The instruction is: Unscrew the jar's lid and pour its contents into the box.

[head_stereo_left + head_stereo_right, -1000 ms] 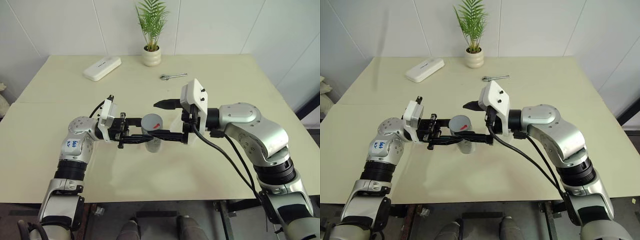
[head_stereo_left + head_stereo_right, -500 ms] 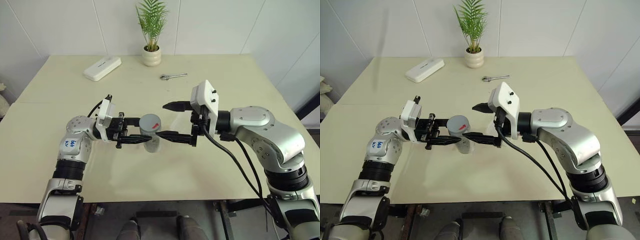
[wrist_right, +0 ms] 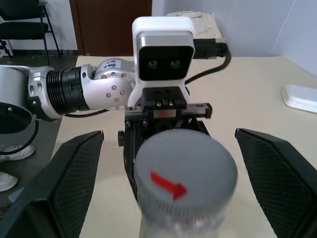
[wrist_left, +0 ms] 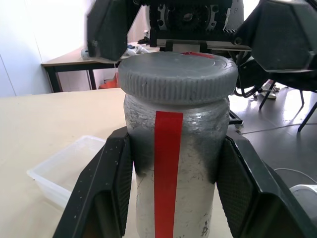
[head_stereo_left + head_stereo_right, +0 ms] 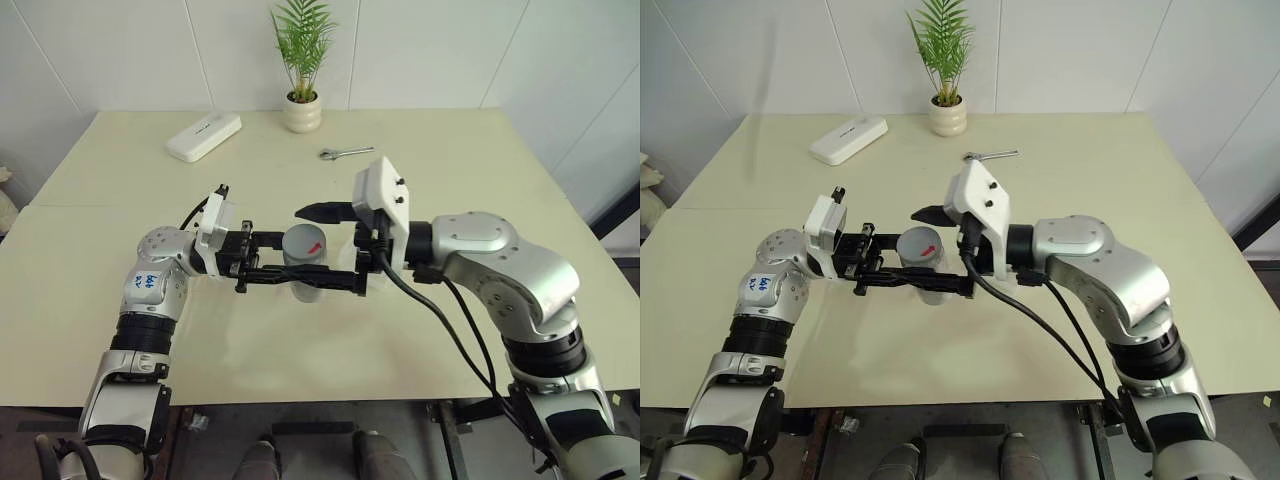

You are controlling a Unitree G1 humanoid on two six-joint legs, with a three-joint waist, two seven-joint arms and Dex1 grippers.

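From the left eye, the left gripper (image 5: pixel 268 262) reaches in level from the left and holds the jar (image 5: pixel 303 265) above the counter (image 5: pixel 420 190), near its front middle. Its fingers are clamped tight on the clear body just under the lid (image 5: pixel 304 243), which is still screwed on with its red mark facing up. The right gripper (image 5: pixel 330 248) comes in level from the opposite side, its fingers spread wide: one lies behind the lid and the other passes in front of the jar, neither pressing on it. At the back of the counter stand a potted plant (image 5: pixel 303 60), a flat white device (image 5: pixel 204 136) to its left and a wrench (image 5: pixel 346 152) to its right.

The right eye gives the same layout: jar (image 5: pixel 923 263) upright between the two grippers, lid (image 5: pixel 921 245) on top.

In the left wrist view, the jar (image 4: pixel 174 163) stands upright between the two black fingers (image 4: pixel 103 188), both pressed against its sides. A red strip runs down its wall, and the contents cannot be made out through the cloudy wall. The box (image 4: pixel 69 168) lies on the counter beyond the jar, apart from it.

In the right wrist view, the grey lid (image 3: pixel 184 176) sits between the wide-open fingers (image 3: pixel 62 186) with clear gaps on both sides; the left gripper (image 3: pixel 166 124) is behind it.
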